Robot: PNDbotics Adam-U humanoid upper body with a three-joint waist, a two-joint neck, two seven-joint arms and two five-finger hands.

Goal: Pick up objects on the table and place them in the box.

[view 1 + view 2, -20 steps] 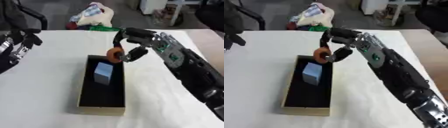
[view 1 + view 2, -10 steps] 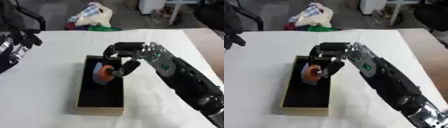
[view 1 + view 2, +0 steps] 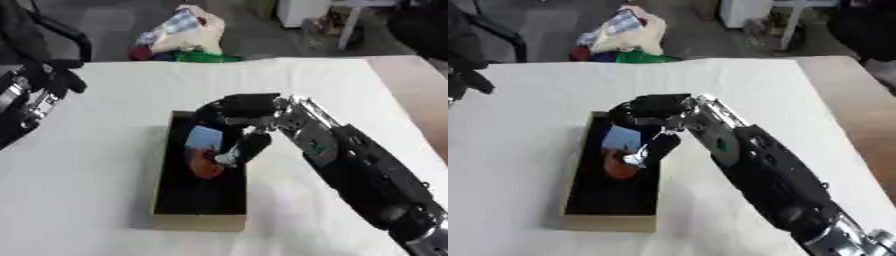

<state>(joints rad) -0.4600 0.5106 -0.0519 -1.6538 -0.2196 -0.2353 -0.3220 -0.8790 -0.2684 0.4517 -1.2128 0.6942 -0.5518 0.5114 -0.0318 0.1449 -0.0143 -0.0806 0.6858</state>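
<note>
Left eye view shows a shallow box with tan walls and a dark inside lying on the white table, its long side running near to far. The right hand reaches in from the right over the far half of the box, fingers curled downward — the thumb and fingertips appear to pinch a small orange-red object that sits low inside the box, about at its middle. Whether that object already rests on the box floor is hard to tell, since the picture is soft there. Just beyond it, also inside the box and toward the far end, stands a pale blue block, partly covered by the hand's dark fingers. The right arm runs from the hand toward the near right corner.

At the left edge the left hand shows well away from the box, dark fingers bent and holding nothing. Beyond the far table edge lies a heap of coloured cloth on the floor.
</note>
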